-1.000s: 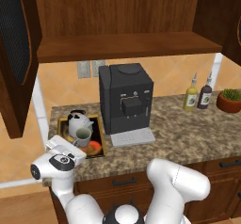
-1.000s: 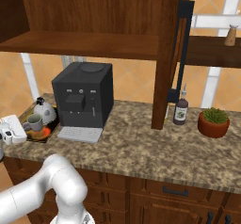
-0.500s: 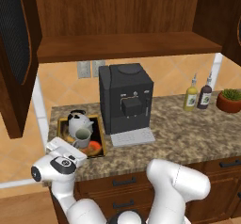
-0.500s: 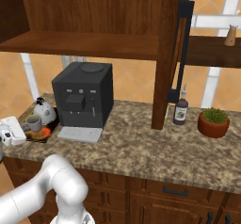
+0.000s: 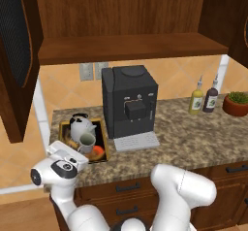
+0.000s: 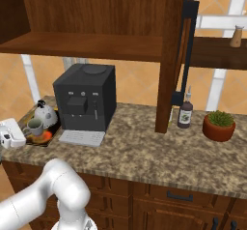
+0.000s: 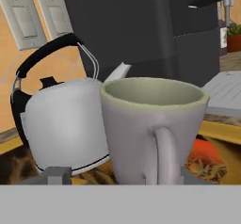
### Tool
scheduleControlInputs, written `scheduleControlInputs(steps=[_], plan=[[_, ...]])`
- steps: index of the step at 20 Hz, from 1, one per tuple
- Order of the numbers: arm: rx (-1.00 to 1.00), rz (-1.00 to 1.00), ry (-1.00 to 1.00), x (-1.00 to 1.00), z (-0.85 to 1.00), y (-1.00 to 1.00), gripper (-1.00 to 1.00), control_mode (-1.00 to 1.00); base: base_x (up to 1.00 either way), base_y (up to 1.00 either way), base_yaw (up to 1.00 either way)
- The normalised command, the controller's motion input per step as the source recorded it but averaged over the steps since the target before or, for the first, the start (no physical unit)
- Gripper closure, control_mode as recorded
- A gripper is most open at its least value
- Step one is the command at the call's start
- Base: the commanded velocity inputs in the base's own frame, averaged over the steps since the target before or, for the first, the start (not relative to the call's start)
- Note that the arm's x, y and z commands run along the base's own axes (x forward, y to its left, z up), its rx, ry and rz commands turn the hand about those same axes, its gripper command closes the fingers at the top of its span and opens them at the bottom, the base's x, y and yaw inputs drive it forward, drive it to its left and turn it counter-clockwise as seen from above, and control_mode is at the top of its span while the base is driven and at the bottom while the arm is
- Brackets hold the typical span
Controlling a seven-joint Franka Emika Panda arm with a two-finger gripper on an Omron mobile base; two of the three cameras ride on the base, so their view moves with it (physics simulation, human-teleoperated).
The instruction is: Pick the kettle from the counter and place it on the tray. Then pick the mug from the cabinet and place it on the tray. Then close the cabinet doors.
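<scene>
Mug (image 7: 153, 126) and kettle (image 7: 63, 119) upright on the tray (image 5: 103, 149), left of the coffee machine (image 5: 130, 101).
Gripper (image 7: 117, 173) fingers stand apart on either side of the mug's base; cabinet doors (image 5: 17, 55) hang open.

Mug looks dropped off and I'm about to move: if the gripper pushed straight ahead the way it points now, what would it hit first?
The mug, handle first: it stands on the tray dead ahead of the gripper, very close. The kettle sits just behind, left.
</scene>
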Motion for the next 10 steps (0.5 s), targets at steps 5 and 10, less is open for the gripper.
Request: scheduleControlInputs(steps=[5,10], plan=[[0.00,-0.02,0.03,-0.20,0.03,0.00,-1.00,-1.00,0.00,0.00,0.00],[0.00,-0.04,0.07,-0.06,0.01,0.00,-1.00,-1.00,0.00,0.00,0.00]])
